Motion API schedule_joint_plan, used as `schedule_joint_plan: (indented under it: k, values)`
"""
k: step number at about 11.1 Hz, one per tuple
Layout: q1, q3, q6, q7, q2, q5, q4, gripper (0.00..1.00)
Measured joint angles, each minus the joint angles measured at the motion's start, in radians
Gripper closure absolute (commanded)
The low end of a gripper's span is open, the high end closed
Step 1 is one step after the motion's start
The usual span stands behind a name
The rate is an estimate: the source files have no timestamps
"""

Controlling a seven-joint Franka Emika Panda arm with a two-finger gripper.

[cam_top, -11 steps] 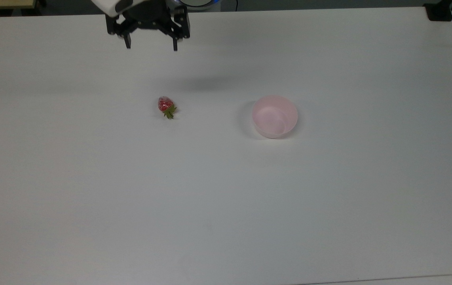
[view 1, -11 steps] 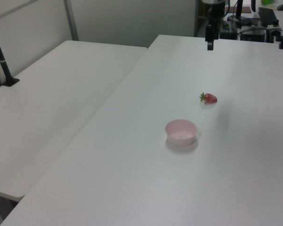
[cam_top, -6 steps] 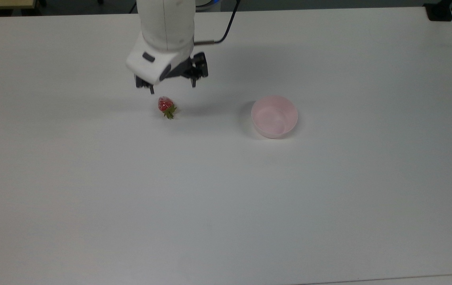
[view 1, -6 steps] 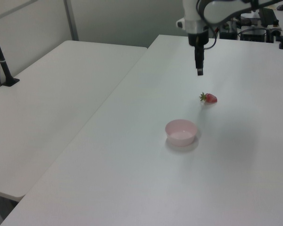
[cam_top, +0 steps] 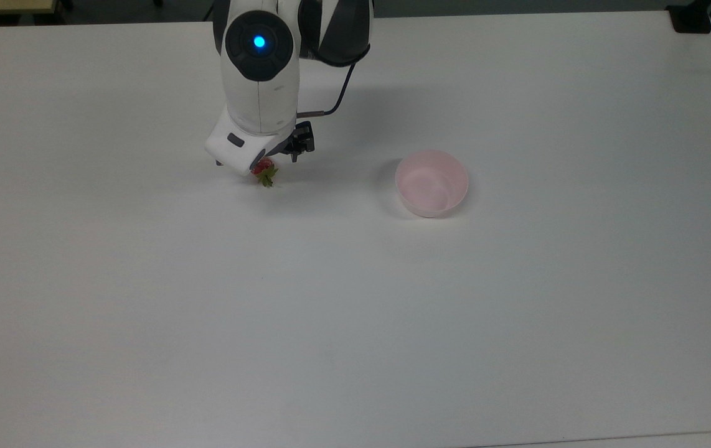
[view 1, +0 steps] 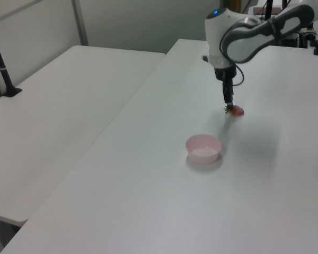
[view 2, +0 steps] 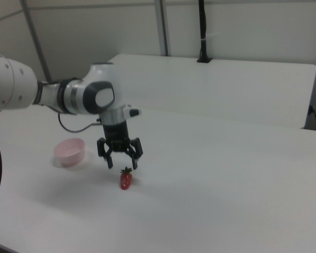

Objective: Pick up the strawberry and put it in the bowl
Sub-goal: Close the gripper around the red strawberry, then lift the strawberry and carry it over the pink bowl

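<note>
Presently: hand (view 2: 121, 165) spread wide, hovered just above strawberry (view 2: 126, 179), lower centre of right view, poised to straddle it. Strawberry lay on bench (view 2: 226, 174); bowl (view 2: 70, 151) stood apart, left.

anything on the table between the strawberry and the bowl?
Nothing: in the top view, only bare white table lies between the strawberry and the bowl.

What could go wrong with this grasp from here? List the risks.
1. The open gripper hangs just above the strawberry, nearer its leafy end. Closing there might pinch only the leaves, so the fruit could slip.
2. The strawberry lies on its side on the smooth table; a fingertip landing on it may roll it away.
3. The bowl looks light; a low carry could knock its rim.
</note>
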Motion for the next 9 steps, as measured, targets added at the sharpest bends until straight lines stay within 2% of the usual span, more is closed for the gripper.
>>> schedule_joint_plan:
  k: [1,2,5,6,9]
  values:
    - [0.001,-0.002,0.065,0.0,-0.001,-0.012,-0.055,0.16]
    - [0.002,-0.003,0.115,0.0,0.0,-0.019,-0.096,0.28]
    - [0.007,-0.003,0.147,-0.001,-0.003,-0.03,-0.13,0.58]
    - [0.009,-0.003,0.147,-0.001,-0.005,-0.031,-0.13,0.62]
    - [0.009,-0.006,0.151,-0.004,-0.007,-0.035,-0.126,0.62]
